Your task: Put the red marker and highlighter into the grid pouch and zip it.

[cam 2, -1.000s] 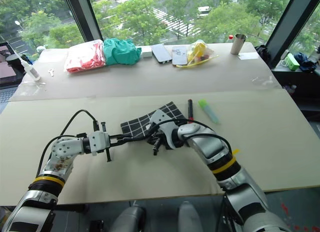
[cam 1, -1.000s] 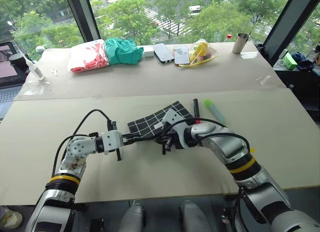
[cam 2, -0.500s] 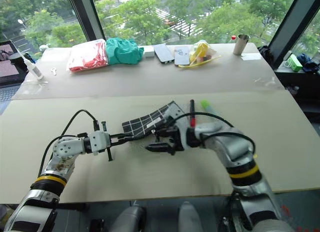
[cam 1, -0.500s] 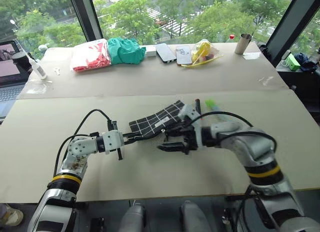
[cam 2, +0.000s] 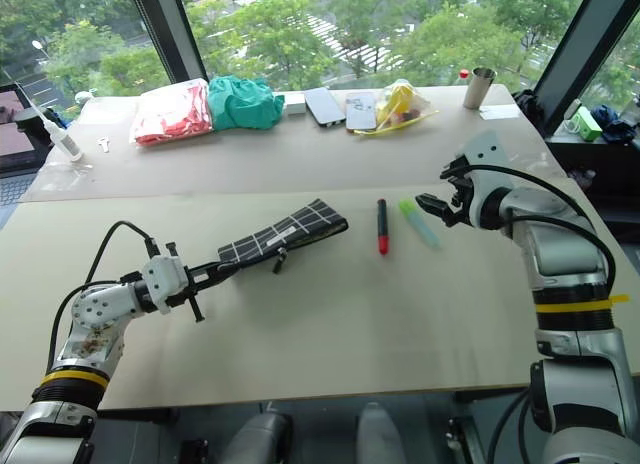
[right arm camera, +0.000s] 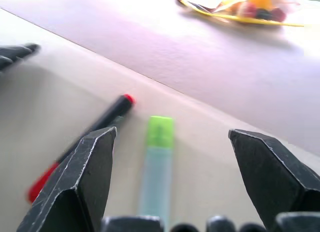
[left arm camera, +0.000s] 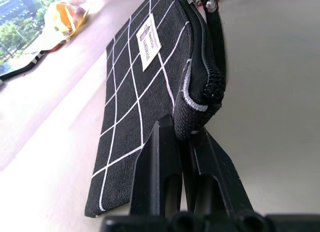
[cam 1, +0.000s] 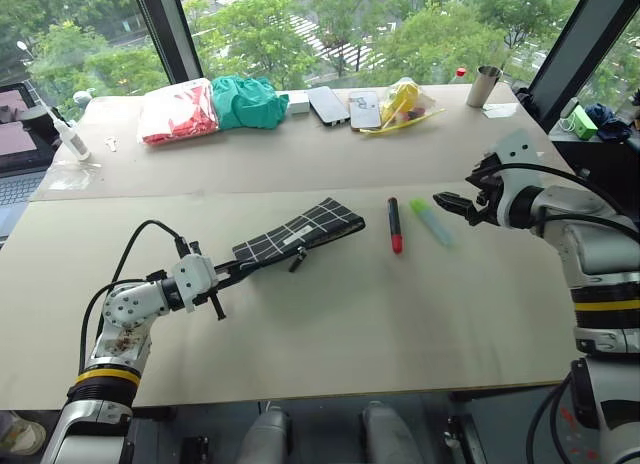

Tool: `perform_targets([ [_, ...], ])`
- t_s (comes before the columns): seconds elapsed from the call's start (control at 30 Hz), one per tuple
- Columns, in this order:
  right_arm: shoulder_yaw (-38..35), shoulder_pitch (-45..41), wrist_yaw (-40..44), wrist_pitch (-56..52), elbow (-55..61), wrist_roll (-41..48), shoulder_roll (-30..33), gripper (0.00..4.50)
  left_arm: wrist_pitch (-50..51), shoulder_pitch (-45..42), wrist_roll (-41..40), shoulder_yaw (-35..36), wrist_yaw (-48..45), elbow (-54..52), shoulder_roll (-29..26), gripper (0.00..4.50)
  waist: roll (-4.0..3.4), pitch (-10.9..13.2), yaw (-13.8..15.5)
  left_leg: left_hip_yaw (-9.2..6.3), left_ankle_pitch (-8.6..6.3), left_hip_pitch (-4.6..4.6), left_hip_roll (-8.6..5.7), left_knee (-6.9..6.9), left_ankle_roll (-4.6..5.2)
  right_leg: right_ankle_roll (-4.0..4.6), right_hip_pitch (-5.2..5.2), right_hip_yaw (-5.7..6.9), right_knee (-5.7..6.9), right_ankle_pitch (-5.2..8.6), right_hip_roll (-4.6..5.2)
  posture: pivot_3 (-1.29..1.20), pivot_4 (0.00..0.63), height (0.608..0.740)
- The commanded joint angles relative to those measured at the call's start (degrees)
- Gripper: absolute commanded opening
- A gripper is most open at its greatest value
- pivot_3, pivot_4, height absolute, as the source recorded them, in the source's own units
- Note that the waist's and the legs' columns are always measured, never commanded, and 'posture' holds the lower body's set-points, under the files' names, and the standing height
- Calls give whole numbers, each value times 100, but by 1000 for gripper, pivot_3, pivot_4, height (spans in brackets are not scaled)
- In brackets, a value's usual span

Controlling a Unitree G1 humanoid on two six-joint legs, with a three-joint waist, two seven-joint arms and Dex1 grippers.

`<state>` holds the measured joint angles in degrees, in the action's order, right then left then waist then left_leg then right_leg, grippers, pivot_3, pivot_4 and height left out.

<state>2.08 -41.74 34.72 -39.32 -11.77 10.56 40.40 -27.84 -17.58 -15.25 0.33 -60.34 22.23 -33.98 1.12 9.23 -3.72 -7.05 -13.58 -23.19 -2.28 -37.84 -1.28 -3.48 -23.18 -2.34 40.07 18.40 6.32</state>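
Note:
The grid pouch (cam 1: 300, 232) is black with white lines and a white label. It is held by one end, its far end toward the pens, and its strap (cam 1: 296, 261) hangs below it. My left gripper (cam 1: 240, 269) is shut on the pouch's near corner (left arm camera: 192, 117). The red marker (cam 1: 394, 225) lies on the table right of the pouch. Just right of it lies the light-green highlighter (cam 1: 432, 222). My right gripper (cam 1: 455, 202) hovers open beside the highlighter's far-right side. In its wrist view, only the highlighter (right arm camera: 157, 162) lies between the spread fingers.
Along the back table lie a red bag (cam 1: 175, 112), a green cloth (cam 1: 245, 99), phones (cam 1: 328, 104), a yellow bag (cam 1: 400, 102) and a metal cup (cam 1: 484, 86). A white bottle (cam 1: 68, 139) stands at the far left. A seam divides the two tabletops.
My right gripper has left the pouch, opened wide and swung right and up to the highlighter. The left gripper has drawn the pouch slightly left.

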Motion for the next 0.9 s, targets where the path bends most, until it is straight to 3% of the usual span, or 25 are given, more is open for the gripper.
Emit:
perform_targets([
  [0.03, 62, -143, -398, 100, -324, -333, -258, 3999, 284, 74, -300, 70, -50, -514, 49, 0, 0, 0, -16, 3, 0, -1, -1, -1, 0, 0, -1, -2, 0, 0, 2, 0, 150, 740],
  [0.33, 378, -175, -440, 530, -1169, -922, -362, 3999, 679, 171, -385, 96, -113, -855, 50, 0, 0, 0, -14, 6, 1, 3, -2, -2, -1, 0, 1, -3, -5, 0, 2, 0, 150, 740],
  [0.7, 152, -297, 82, 116, -1470, -618, -563, 3999, 994, 224, -436, 116, -131, -1160, 62, 0, 0, 0, -25, 7, 0, 6, 0, -2, 0, 0, 4, -4, -5, 0, -1, 0, 150, 740],
  [0.8, 13, -247, 270, -308, -1454, -394, -652, 3293, 1045, 267, -455, 145, -144, -1231, 24, 0, 0, 0, -24, 8, 0, 6, 1, -2, 0, 0, 4, -4, -5, 0, -1, 0, 150, 740],
  [0.9, -48, -166, 430, -564, -1434, -269, -687, 2238, 1122, 290, -472, 181, -166, -1287, -22, 0, 0, 0, -24, 7, 0, 7, 1, -2, 0, 0, 5, -4, -5, 0, -1, 0, 150, 740],
])
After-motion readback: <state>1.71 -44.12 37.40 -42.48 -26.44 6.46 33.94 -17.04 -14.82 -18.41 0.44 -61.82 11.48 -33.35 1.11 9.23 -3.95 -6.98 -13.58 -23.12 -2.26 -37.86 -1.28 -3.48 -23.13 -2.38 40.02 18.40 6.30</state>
